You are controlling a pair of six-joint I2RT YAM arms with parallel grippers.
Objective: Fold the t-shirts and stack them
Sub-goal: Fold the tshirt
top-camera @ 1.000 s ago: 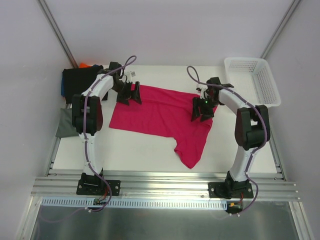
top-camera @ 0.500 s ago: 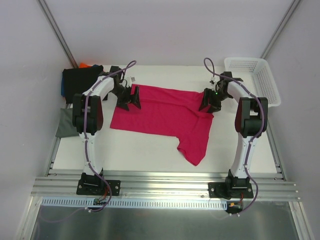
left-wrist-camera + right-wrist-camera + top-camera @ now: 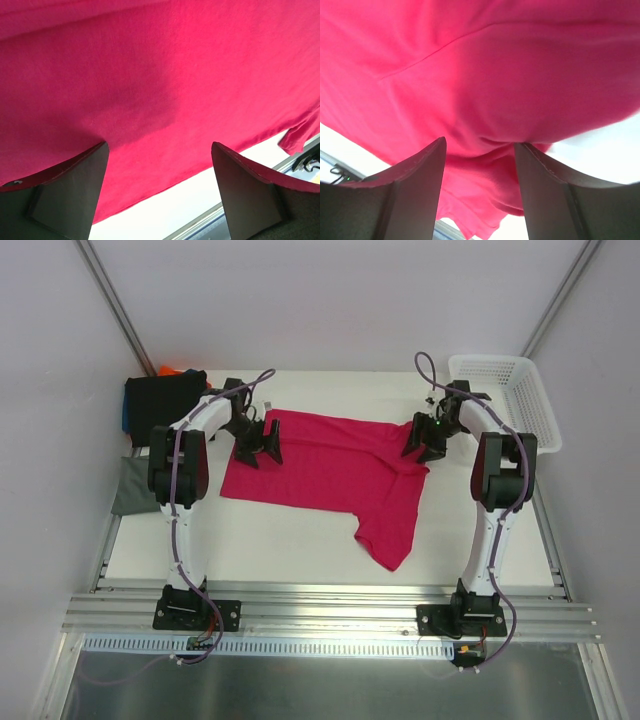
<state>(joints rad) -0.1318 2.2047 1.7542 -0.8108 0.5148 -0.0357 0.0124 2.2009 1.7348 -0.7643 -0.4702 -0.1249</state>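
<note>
Lying spread on white table [image 3: 285,540] for folding: crimson-pink cloth t-shirt [image 3: 330,472]. Poised over its far-left edge, fingers apart: left hand [image 3: 258,448]. Astride bunched far-right sleeve, fingers apart, seemingly readying corner grips: right hand [image 3: 425,443].

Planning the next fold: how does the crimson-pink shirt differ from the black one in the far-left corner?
The crimson-pink shirt lies spread open across mid-table; the black shirt is folded compact in its corner. The left gripper and right gripper stand at the crimson-pink shirt's far edge; neither touches the black shirt. Both are plain, unpatterned cloth.
</note>
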